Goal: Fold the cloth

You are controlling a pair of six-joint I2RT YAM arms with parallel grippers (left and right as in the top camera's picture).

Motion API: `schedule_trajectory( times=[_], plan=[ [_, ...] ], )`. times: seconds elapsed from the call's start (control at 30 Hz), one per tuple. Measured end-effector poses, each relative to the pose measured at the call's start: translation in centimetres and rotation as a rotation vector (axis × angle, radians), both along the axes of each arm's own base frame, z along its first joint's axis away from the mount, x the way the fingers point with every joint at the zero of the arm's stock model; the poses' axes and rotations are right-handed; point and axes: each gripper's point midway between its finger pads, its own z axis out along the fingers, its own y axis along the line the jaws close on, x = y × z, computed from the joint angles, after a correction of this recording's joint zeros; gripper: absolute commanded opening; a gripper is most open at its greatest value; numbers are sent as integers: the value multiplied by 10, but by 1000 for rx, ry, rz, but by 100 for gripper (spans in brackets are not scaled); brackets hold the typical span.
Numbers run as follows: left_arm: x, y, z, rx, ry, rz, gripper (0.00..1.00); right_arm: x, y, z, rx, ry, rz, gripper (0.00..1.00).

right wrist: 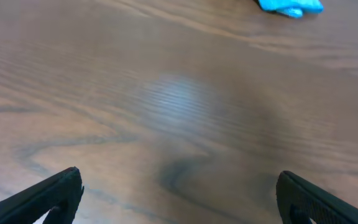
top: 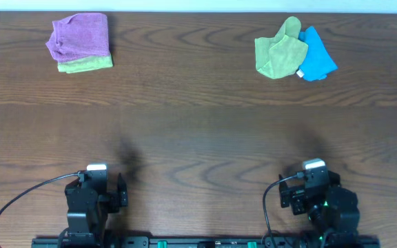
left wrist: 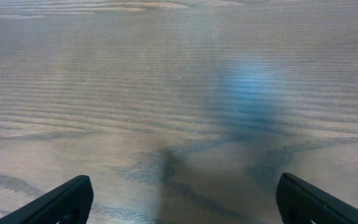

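Purple cloth (top: 80, 36): lying bunched at far left, resting on lime-green cloth (top: 88, 65).
Left gripper (left wrist: 183, 183): hovering over table (top: 198, 138), jaws gaping wide, empty.
Right gripper (right wrist: 179, 176): hovering likewise, jaws spread, gripping nothing.

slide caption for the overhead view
Purple cloth on lime cloth, green cloth overlapping blue cloth; left gripper and right gripper open, near edge.

The counter (top: 198, 117) is dark wood, smooth, with plain grain and a soft sheen. The purple cloth (top: 81, 36), the lime-green cloth (top: 88, 65) under it, the other green cloth (top: 280, 54) and the blue cloth (top: 317, 60) look soft, fuzzy and matt. The left hand (left wrist: 184, 202) and right hand (right wrist: 179, 196) look like matt black plastic.
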Motion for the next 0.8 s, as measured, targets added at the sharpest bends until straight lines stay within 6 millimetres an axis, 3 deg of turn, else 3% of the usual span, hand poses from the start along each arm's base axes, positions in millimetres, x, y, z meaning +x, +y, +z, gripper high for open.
schedule_trajectory(
  times=[0.3, 0.5, 0.8],
  plan=[
    [0, 0, 0, 0, 0, 0, 95, 1, -17, -23, 36, 10, -125, 99],
    [0, 0, 0, 0, 0, 0, 95, 2, -31, -21, 44, 2, -211, 99],
    [0, 0, 0, 0, 0, 0, 95, 2, -32, -21, 47, 2, -220, 99]
  ],
)
